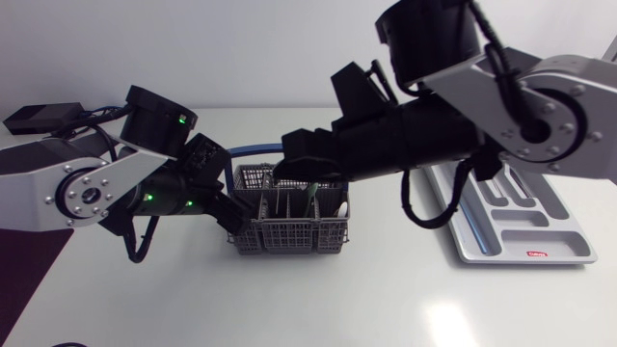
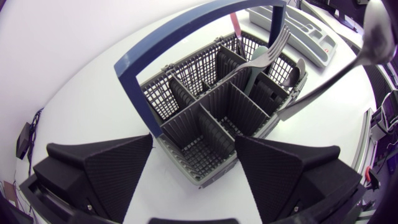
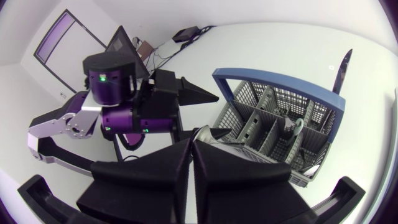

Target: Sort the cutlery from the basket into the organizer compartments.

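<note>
1. The jaws of the left gripper [image 2: 194, 143] stand wide apart across the left end of the cutlery basket [image 1: 289, 234]. Both fingers look to press its walls, so I judge it is steadying the basket. The jaws of the right gripper [image 3: 193, 142] are all but together, with only a thin slit between them. A small shiny thing [image 3: 205, 132] shows at their tips; whether it is gripped I cannot tell.
2. The right arm [image 1: 434, 125] stretches in from the right, high over the basket, with its gripper pointing mostly left and a little down above the basket's left half. The left arm [image 1: 87, 188] sits low at the basket's left, elbow folded.
3. The organizer [image 1: 501, 253] lies flat, well apart to the basket's right.
4. The basket is probably light plastic mesh. It would likely slide or tip if a piece snagged, hence the steadying hold.
5. A spoon [image 2: 329, 70] leans out of the basket's right end, bowl up. It should be stiff, light and slippery metal. Pinch the flat handle just below the bowl, across its broad faces, and draw it out along its lean.
6. A fork [image 2: 252, 62] rests tines up in a compartment beside the spoon. It should handle the same way; grip the neck under the tines.
</note>
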Controlling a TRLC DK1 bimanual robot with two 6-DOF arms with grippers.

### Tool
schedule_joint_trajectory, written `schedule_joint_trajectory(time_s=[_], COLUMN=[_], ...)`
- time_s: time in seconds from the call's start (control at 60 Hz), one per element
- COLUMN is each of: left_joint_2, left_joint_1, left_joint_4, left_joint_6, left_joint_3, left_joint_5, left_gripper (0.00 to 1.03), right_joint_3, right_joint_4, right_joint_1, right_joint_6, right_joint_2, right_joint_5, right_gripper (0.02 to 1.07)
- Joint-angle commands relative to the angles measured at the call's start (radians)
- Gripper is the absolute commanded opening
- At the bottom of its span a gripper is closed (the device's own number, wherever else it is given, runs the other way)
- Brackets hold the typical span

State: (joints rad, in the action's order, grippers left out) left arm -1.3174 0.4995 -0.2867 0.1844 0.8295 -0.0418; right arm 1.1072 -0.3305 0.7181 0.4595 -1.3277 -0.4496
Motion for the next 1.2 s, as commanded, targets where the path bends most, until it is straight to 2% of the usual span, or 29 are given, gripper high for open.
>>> schedule_joint_trajectory(time_s=[0.0, 0.217, 0.383, 0.583, 0.8, 0.933, 1.183], left_joint_2=[0.017, 0.03, 0.055, 0.056, 0.024, 0.003, -0.013], left_joint_1=[-0.004, 0.002, 0.016, 0.066, 0.128, 0.136, 0.157], left_joint_4=[-0.005, -0.005, -0.017, -0.02, -0.043, -0.068, -0.081], left_joint_6=[0.012, 0.01, 0.017, 0.015, 0.01, 0.01, 0.009], left_joint_3=[-0.027, -0.026, -0.02, -0.001, 0.057, 0.1, 0.126], left_joint_5=[0.003, 0.003, 0.005, 0.005, 0.005, 0.034, 0.04], left_gripper=[0.91, 0.91, 0.92, 0.92, 0.92, 0.92, 0.92], right_joint_3=[0.016, 0.034, 0.04, -0.007, -0.09, -0.135, -0.198], right_joint_4=[-0.03, -0.137, -0.298, -0.459, -0.53, -0.573, -0.587], right_joint_1=[-0.005, -0.069, -0.244, -0.465, -0.644, -0.775, -1.045], right_joint_6=[-0.015, -0.058, -0.162, -0.334, -0.518, -0.668, -0.964], right_joint_2=[0.056, 0.171, 0.274, 0.323, 0.329, 0.311, 0.26], right_joint_5=[-0.009, -0.009, -0.057, -0.072, -0.066, -0.047, 0.029], right_gripper=[0.08, 0.08, 0.08, 0.08, 0.08, 0.08, 0.08])
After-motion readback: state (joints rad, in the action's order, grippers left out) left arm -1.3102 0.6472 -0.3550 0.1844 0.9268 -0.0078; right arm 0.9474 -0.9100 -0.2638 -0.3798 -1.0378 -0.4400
